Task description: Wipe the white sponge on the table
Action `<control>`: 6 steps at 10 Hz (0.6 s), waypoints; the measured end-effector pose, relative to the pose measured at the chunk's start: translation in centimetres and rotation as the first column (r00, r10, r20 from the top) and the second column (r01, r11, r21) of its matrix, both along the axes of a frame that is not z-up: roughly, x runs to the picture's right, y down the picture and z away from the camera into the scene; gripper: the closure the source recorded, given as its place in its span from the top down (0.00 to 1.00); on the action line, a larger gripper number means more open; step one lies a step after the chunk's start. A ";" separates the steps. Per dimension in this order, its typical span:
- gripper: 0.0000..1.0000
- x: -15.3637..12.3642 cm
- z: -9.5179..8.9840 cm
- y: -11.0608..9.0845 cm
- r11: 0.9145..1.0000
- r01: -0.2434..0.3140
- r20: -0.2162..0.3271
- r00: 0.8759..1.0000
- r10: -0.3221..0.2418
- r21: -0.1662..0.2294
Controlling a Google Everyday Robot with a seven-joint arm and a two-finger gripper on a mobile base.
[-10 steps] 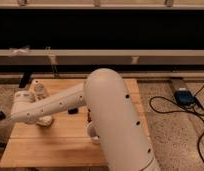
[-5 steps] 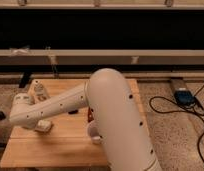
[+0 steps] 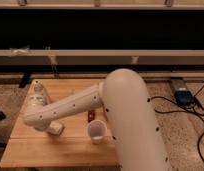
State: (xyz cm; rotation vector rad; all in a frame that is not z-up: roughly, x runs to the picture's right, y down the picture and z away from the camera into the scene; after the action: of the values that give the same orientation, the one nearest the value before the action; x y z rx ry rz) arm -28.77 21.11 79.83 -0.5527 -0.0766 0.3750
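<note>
My white arm reaches left across the table [image 3: 70, 150], a light-brown plank top, and bends down at the wrist. The gripper [image 3: 55, 129] hangs there at the table's left front, low on the wood. At its tip shows a small off-white block, the white sponge [image 3: 57, 131], pressed between the shut fingers and lying on the tabletop. The wrist hides most of the fingers and part of the sponge.
A white cup [image 3: 96, 131] stands just right of the gripper, near the arm's base. A small red-brown object [image 3: 91, 115] lies behind the cup. A pale bottle [image 3: 38, 96] stands at the back left. Cables and a blue device [image 3: 184, 96] lie on the floor to the right.
The wrist and gripper have slid to the right and a little toward the front edge across the tabletop, coming closer to the white cup.
</note>
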 end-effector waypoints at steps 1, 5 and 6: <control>0.00 1.1 0.2 -0.4 1.000 -0.019 -0.020 1.000 0.019 0.001; 0.00 3.6 1.9 -3.5 0.998 -0.058 -0.088 0.994 0.060 0.029; 0.00 2.9 2.3 -4.1 0.998 -0.047 -0.087 0.995 0.050 0.033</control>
State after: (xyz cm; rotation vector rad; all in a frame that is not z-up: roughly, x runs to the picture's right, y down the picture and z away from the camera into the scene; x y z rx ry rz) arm -25.91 16.99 82.12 -0.5035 -0.0109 0.4445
